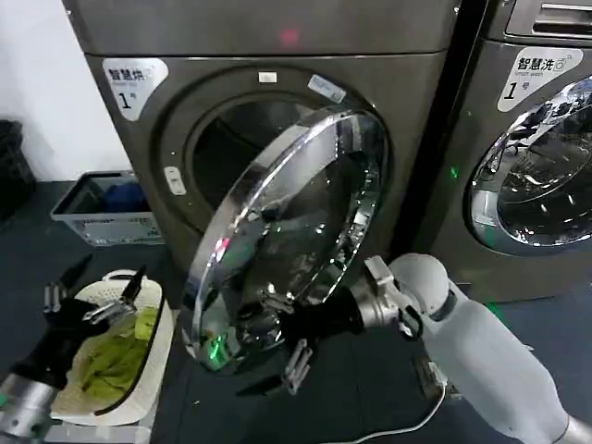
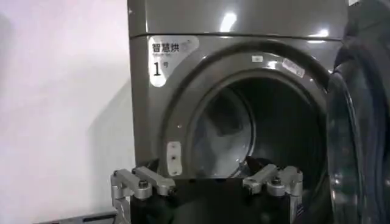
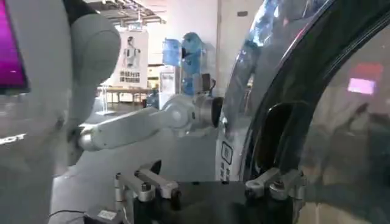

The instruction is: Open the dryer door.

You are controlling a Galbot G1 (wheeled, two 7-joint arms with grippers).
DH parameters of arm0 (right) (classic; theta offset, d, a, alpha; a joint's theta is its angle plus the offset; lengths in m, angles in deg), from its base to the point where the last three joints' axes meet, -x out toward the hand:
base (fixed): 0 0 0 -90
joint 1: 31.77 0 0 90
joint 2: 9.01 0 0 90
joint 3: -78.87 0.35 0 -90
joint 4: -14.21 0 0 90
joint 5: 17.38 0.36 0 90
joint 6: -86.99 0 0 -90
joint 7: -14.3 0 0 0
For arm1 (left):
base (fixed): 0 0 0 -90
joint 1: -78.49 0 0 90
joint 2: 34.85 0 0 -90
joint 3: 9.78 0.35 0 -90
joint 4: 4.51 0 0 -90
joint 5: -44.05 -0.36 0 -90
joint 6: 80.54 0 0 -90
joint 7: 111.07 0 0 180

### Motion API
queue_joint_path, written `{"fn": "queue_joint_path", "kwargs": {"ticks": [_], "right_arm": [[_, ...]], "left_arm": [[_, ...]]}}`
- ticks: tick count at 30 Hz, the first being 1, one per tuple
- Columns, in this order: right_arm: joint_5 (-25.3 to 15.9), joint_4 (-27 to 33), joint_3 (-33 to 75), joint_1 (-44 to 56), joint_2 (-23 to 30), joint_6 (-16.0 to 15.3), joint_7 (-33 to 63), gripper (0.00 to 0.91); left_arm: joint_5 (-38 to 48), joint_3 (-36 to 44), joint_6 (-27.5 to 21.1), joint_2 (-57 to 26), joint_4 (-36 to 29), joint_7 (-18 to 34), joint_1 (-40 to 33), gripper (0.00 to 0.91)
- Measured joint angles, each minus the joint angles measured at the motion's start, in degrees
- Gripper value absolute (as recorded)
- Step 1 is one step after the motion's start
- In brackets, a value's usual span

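The dryer [image 1: 277,92] is a bronze-grey front loader with a small white "1" label [image 1: 132,83] and a pink light [image 1: 289,37]. Its chrome-ringed glass door [image 1: 287,231] stands swung out, baring the round drum mouth [image 1: 231,139]. My right gripper [image 1: 285,335] is open at the door's lower rim, on its outer face. In the right wrist view the right gripper [image 3: 210,185] has the door's edge [image 3: 244,122] by one finger. My left gripper [image 1: 92,294] hangs open low on the left, away from the door. The left wrist view has the left gripper [image 2: 207,182] facing the drum mouth [image 2: 244,128].
A similar machine [image 1: 536,157] with a larger label stands to the right. A grey crate [image 1: 97,208] sits by the dryer's left side. Under my left gripper is a white basket [image 1: 157,347] holding green cloth [image 1: 116,361]. A white cable [image 1: 398,425] lies on the dark floor.
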Motion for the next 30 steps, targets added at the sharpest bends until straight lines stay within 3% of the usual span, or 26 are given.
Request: {"fn": "queue_joint_path", "kwargs": {"ticks": [18,30], "right_arm": [[0.4,-4.3,9.2,8.1,-6.5,0.8,-3.0,0.907],[-0.7,-1.6,20.0,15.4,-9.2,2.5,-4.3,0.907]], "left_arm": [[-2.7,6.3,0.6,-2.6,0.6,0.3,-1.8,0.907],[-2.0,10.0,0.1,-4.8,1.6,-1.1,-4.1,0.907]]}}
